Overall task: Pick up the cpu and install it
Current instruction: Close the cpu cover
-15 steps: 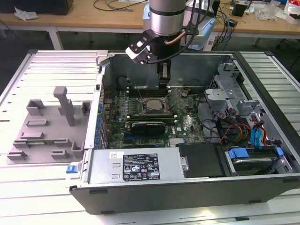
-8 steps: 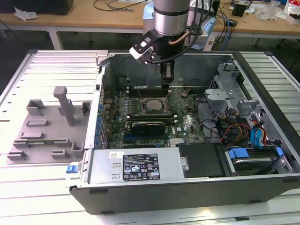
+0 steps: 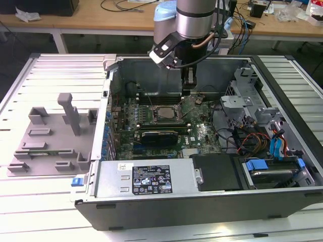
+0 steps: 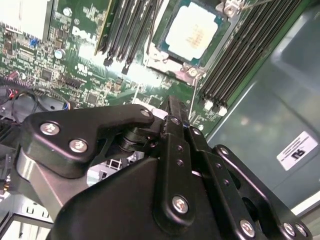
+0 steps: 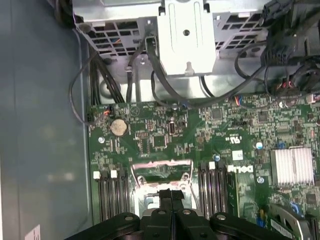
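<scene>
The cpu (image 3: 164, 114), a flat square chip with a silvery-white top, lies flat in its socket on the green motherboard (image 3: 199, 133) inside the open computer case. The second wrist view shows the cpu (image 4: 192, 30) seated between rows of black memory slots. My gripper (image 3: 187, 89) hangs just beyond the socket, over the raised metal socket frame (image 3: 192, 103), apart from the chip. In both wrist views the black fingertips (image 5: 170, 192) are pressed together, so the gripper (image 4: 172, 106) is shut with nothing visible between them. A thin wire lever (image 4: 192, 102) stands beside the fingers.
The case walls (image 3: 166, 189) ring the motherboard. Drive cages and bundled cables (image 3: 252, 138) crowd the exterior view's right side. A finned heatsink (image 5: 292, 165) sits on the board. A grey plastic tray (image 3: 50, 136) with slots lies outside the case at the exterior view's left.
</scene>
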Robot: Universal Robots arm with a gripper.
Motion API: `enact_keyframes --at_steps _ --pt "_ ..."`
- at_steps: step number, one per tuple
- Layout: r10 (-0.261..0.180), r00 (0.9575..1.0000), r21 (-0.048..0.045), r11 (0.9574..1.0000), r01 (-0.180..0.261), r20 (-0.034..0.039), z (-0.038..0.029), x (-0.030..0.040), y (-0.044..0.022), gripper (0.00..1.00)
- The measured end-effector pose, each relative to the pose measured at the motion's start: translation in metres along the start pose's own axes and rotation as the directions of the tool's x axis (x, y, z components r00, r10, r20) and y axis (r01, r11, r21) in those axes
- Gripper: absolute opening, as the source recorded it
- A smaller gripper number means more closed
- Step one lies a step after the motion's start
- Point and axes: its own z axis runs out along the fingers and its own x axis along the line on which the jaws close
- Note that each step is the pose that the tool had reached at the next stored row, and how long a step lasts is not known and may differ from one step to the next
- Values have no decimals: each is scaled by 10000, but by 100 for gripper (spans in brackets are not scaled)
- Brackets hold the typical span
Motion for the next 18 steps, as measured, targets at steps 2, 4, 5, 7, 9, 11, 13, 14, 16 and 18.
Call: enact_keyframes --at_steps 2,4,5,7,9,11,13,14,16,18 --pt "-1 10000 1 10000 1 1 2 3 35 11" --pt "-1 10000 1 10000 1 1 4 5 64 11" --pt "0 10000 1 10000 0 0 6 8 97 11" --pt "0 10000 0 10000 0 -1 11 13 166 11" --pt "-2 10000 0 10000 2 -1 15 18 233 11" --pt "0 10000 0 10000 0 -1 18 23 298 11" --pt "-1 10000 1 10000 1 -1 20 26 331 11" --pt "-1 10000 1 10000 1 0 21 27 347 11" --pt "0 10000 0 10000 0 0 23 30 385 11" --pt "-1 10000 -1 10000 1 -1 27 34 438 11"
